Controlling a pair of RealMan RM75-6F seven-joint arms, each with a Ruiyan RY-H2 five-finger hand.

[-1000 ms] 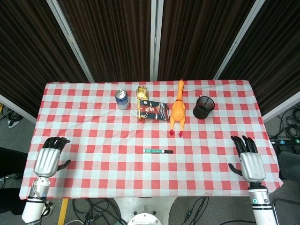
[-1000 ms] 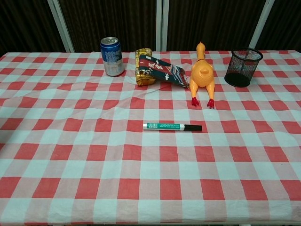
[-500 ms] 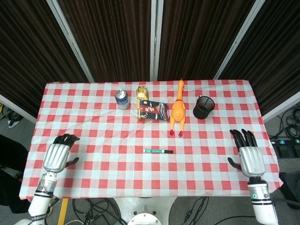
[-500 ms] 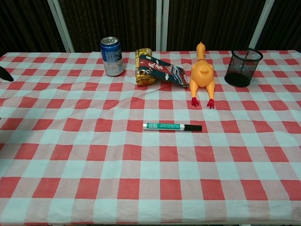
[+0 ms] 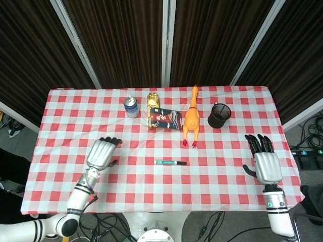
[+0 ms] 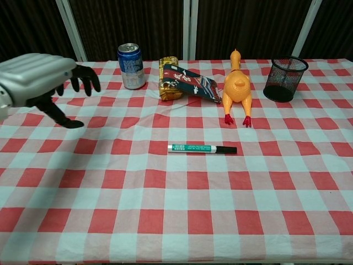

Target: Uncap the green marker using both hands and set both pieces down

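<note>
The green marker [image 5: 170,163] [image 6: 201,148] lies flat on the checked cloth near the table's middle, its black cap end pointing right. My left hand [image 5: 102,153] [image 6: 41,83] hovers over the cloth well to the marker's left, fingers spread and holding nothing. My right hand [image 5: 264,161] hangs over the table's right edge, far from the marker, fingers spread and empty. The chest view does not show the right hand.
Behind the marker stand a drink can [image 5: 131,107] [image 6: 131,65], a snack packet [image 5: 163,118] [image 6: 185,80], an orange rubber chicken [image 5: 191,118] [image 6: 237,85] and a black mesh cup [image 5: 219,115] [image 6: 284,78]. The table's front edge [image 6: 176,258] runs along the bottom.
My left hand has swung in from the table's left edge toward the middle and now shows in the chest view. The right hand has crept slightly forward. The marker has not moved.
</note>
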